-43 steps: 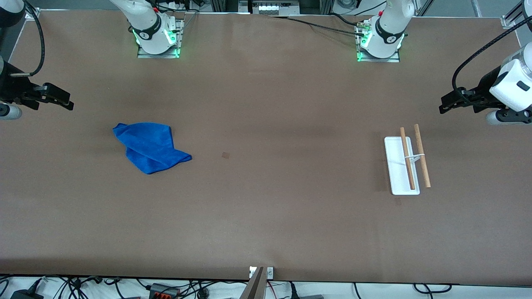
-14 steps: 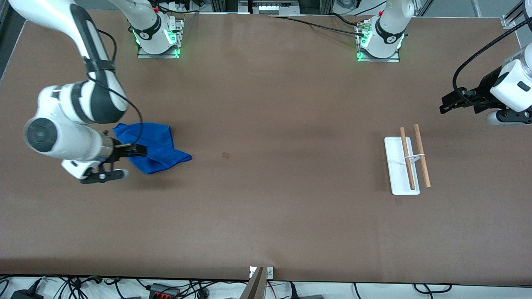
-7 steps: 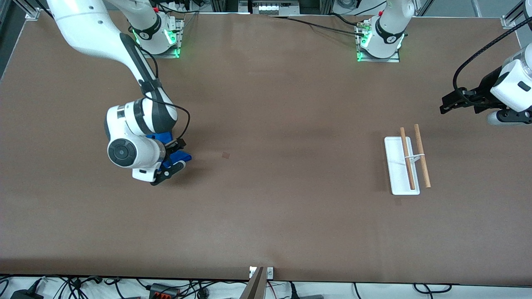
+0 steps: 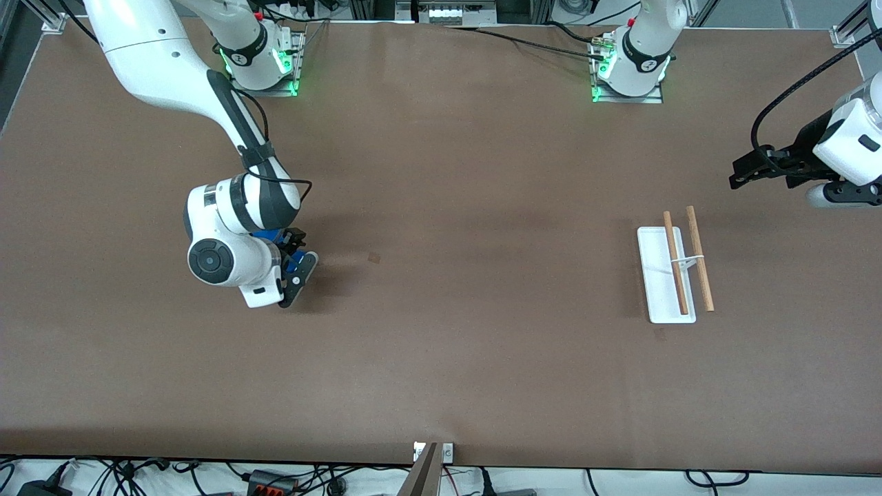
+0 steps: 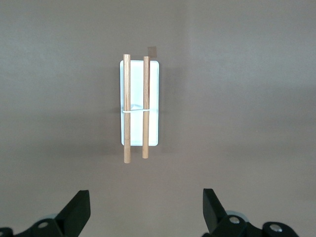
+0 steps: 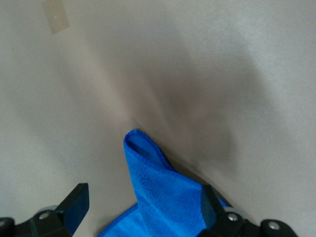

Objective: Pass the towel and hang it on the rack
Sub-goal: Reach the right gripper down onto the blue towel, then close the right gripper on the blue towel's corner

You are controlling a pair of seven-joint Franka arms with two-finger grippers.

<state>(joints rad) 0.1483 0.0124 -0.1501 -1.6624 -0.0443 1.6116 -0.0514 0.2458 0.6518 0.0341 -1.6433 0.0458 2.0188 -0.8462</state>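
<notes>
The task is at its very beginning: nothing has been passed and nothing hangs on the rack. The right gripper is low over the blue towel, which lies crumpled on the brown table toward the right arm's end, mostly hidden under the arm's wrist in the front view. In the right wrist view the towel shows as a folded corner pointing up between the two fingers, which stand wide apart on either side of the cloth without closing on it. So the towel is not yet gripped; it rests on the table, and the fingers straddle one folded corner of it.

The left gripper waits in the air toward the left arm's end of the table, above and a little outward of the rack. Its fingers are also spread wide and hold nothing, as the left wrist view shows, with the rack well below them. The rack stands upright on its white base, its two wooden rods bare and parallel.

What is left, as I judge it: closing on the towel, lifting it, carrying it toward the middle of the table, handing it to the left gripper, and draping it over the rods. A small square mark lies on the table near the towel.
</notes>
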